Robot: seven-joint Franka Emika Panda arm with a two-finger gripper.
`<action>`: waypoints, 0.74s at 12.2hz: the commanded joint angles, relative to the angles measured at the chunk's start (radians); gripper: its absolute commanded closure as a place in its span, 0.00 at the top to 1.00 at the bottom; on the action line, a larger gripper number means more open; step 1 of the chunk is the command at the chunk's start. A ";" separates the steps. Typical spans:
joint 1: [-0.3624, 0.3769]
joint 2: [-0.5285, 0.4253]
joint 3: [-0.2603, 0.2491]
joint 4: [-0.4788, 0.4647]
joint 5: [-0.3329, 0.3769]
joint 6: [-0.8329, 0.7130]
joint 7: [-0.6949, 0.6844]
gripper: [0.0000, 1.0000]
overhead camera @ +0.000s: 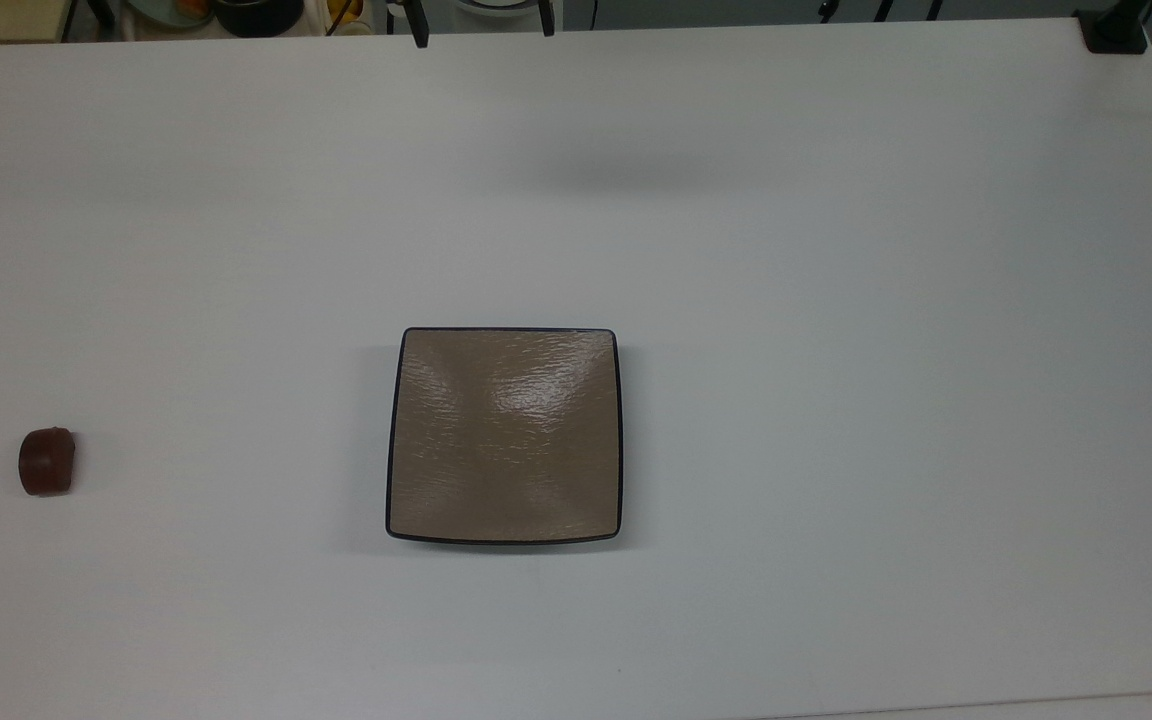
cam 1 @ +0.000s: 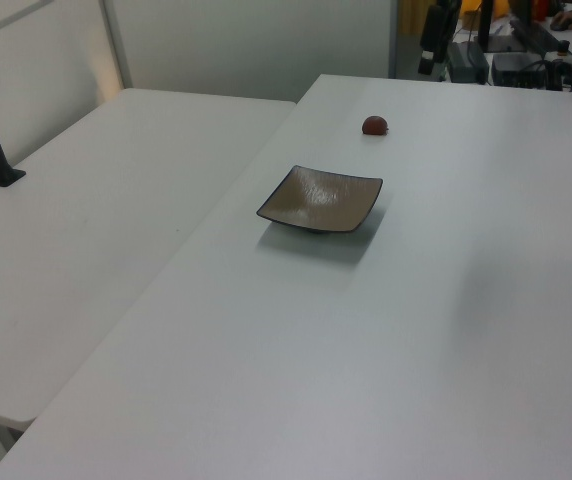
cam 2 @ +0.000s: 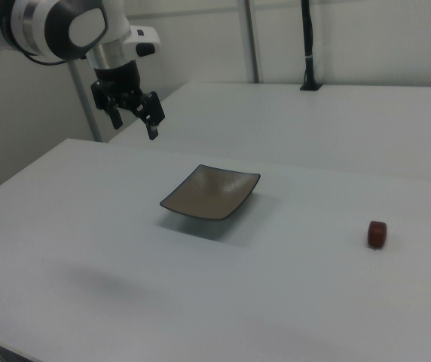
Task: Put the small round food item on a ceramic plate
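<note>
The small round food item (overhead camera: 46, 461) is a glossy reddish-brown chunk lying alone on the white table, far out at the top view's left. It also appears in the left view (cam 1: 374, 125) beyond the plate and in the right view (cam 2: 377, 234) at the right. The ceramic plate (overhead camera: 506, 436) is square, tan-brown and rippled with a thin dark rim; it sits mid-table with nothing on it (cam 1: 321, 200) (cam 2: 211, 192). My gripper (cam 2: 136, 128) hangs open and holding nothing, high above the table, up and left of the plate in the right view.
A second white table (cam 1: 96, 230) adjoins this one. A black post on a clamp base (cam 2: 308, 45) stands on it, and another black base (overhead camera: 1114, 35) sits at the top view's upper right corner. Dark equipment (cam 1: 496, 45) crowds the table's far end in the left view.
</note>
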 commanded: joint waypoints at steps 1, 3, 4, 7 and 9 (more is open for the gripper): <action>0.028 -0.025 -0.024 -0.015 0.011 0.000 -0.017 1.00; 0.028 -0.023 -0.024 -0.015 0.011 0.001 -0.014 1.00; 0.028 -0.023 -0.024 -0.015 0.011 0.001 -0.012 1.00; 0.030 -0.023 -0.024 -0.015 0.011 0.001 -0.011 1.00; 0.030 -0.025 -0.024 -0.016 0.010 0.001 -0.018 1.00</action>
